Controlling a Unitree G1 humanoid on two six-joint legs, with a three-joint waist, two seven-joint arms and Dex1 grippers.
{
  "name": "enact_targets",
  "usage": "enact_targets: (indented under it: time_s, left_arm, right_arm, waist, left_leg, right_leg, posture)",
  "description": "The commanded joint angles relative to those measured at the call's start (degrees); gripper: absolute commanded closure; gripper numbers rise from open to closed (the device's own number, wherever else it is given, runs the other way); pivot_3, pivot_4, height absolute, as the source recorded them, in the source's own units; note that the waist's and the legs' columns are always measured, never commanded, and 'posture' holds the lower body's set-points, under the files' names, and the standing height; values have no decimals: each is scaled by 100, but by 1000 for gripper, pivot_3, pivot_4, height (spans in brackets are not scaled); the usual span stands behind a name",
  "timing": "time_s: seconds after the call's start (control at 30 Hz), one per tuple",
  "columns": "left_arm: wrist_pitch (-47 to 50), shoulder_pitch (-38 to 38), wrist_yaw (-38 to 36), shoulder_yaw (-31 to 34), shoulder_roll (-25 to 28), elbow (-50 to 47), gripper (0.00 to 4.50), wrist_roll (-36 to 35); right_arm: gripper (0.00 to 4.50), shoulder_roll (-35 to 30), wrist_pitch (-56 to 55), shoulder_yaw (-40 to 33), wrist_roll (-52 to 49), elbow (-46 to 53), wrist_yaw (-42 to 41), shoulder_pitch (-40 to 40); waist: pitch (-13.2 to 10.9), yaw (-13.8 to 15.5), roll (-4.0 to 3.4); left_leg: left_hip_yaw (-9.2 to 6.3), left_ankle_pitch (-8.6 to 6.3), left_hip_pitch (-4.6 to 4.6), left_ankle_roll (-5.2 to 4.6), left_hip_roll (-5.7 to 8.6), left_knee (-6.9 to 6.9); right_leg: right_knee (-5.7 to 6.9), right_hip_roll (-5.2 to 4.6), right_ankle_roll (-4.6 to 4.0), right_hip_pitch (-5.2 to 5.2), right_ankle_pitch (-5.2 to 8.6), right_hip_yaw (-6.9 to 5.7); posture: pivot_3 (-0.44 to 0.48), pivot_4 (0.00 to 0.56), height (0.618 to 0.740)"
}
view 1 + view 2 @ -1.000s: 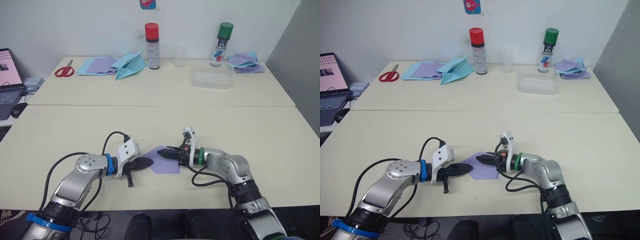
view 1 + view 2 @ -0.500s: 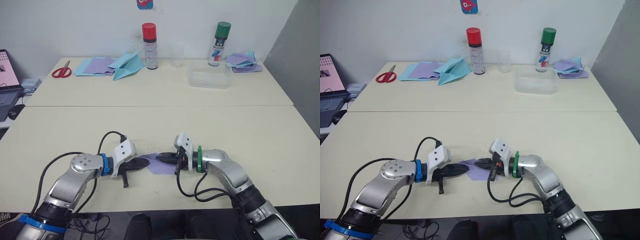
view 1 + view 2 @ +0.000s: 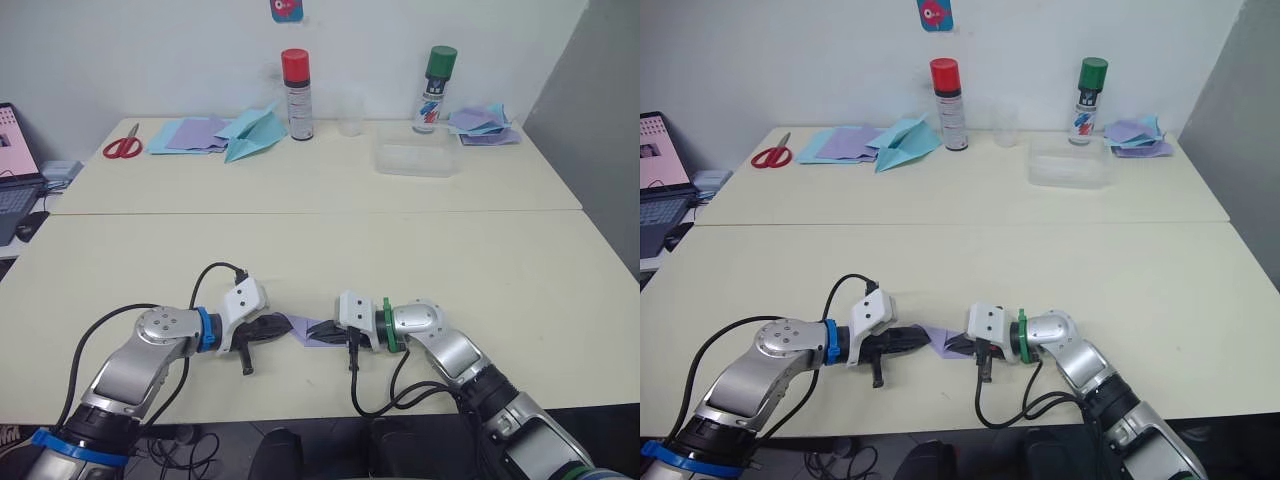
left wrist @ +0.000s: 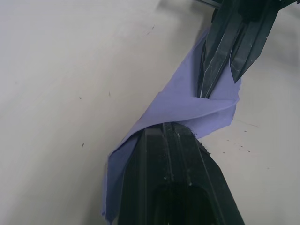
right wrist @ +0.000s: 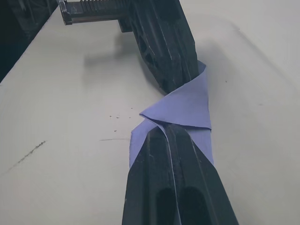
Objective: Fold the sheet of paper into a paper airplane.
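Left eye view: both hands have closed in | left hand (image 3: 283,325) under the flap, right hand (image 3: 318,330) pinches paper (image 4: 187,105) | sheet now bunched, twisted | fold underway, early.

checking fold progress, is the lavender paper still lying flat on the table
No. In the left wrist view the sheet of paper curls up off the table, pinched by the right gripper, with the left gripper under the flap.

Only the right gripper apparently pinches the sheet of paper (image 3: 298,329).
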State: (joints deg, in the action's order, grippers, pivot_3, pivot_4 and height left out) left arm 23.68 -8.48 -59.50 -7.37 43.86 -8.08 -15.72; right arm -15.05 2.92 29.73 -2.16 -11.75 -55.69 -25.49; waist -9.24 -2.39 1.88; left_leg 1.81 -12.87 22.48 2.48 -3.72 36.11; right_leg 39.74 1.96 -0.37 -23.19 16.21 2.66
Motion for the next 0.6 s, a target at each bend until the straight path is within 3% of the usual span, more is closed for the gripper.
enact_targets:
  time_s: [0.03,0.2,0.33,0.43,0.6]
  left_arm:
    - [368,118,-128,56,262,21,4500,-29]
    - [1052,-108,-603,454,678,-146,4500,-701]
    - [1904,-831,-319,937,243,-114,4500,-1544]
    - [1975,-990,-107,819,17,-200,4500,-1498]
    - [1494,-852,19,45,-194,-26,4500,-838]
  right_arm:
    - [4465,-43,119,-60,221,-153,150,-40]
    - [4465,-57,288,-31,273,-185,75,-62]
    - [4465,-76,365,-18,270,-204,-5,-80]
    - [4465,-75,391,-31,255,-201,-33,-81]
    - [4465,-61,506,-82,204,-187,-57,-84]
  waist:
    - [0,0,0]
    - [-2,2,-1]
    - [0,40,9]
    - [0,41,9]
    - [-1,30,9]
  left_leg:
    - [-1,0,-4,0,1,0]
    - [-4,1,-15,-1,2,0]
    - [-8,1,-10,-2,3,5]
    - [-5,2,-12,-3,7,6]
    - [-7,2,-6,-3,5,4]
  right_leg:
    - [11,0,-8,0,4,1]
    - [23,0,-19,2,11,-4]
    - [23,1,-18,3,10,-13]
    - [22,1,-16,5,9,-7]
    - [19,1,-18,0,11,4]
  posture:
    - [0,150,740]
    - [0,150,740]
    - [0,150,740]
    - [0,150,740]
    - [0,150,740]
